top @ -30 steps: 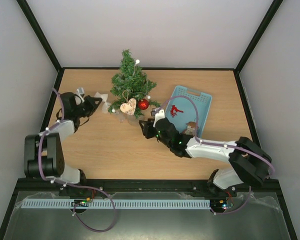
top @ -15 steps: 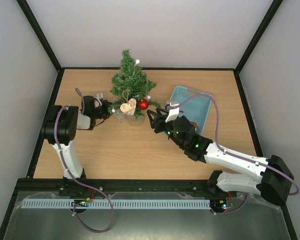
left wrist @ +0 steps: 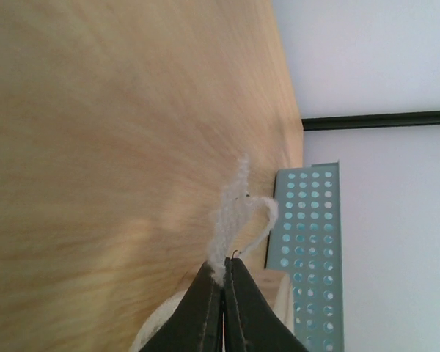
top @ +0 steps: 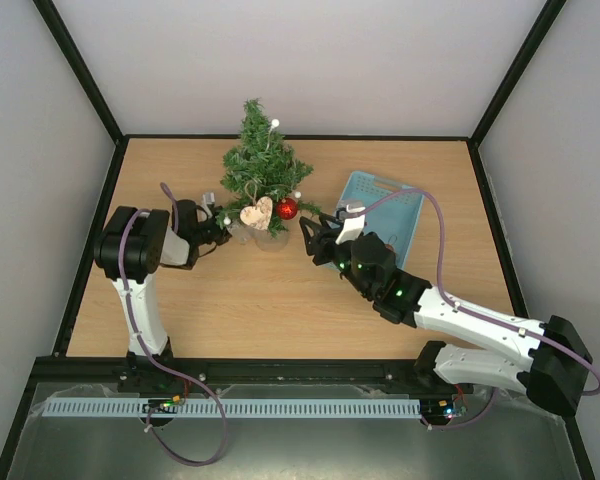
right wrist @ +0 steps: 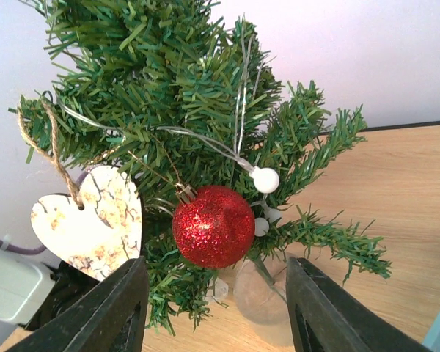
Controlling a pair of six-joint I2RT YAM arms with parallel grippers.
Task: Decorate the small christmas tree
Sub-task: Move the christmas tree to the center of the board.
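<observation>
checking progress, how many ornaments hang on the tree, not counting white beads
2: wooden heart front left, red glitter ball just right of it; the far side is hidden.

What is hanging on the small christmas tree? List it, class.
On the small christmas tree: a pale heart on twine, a red glitter ball, white beads. Its far side is hidden.

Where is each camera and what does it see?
Top: above and behind the arms, looking down at the table, tree and basket; both arms show.
Left wrist: on the left arm, looking along the table to the basket; the left pincer pinches a white string.
Right wrist: on the right arm, facing the tree, red ball and heart; the right pincer shows, open.
Shared: top and right wrist both see the tree.
</observation>
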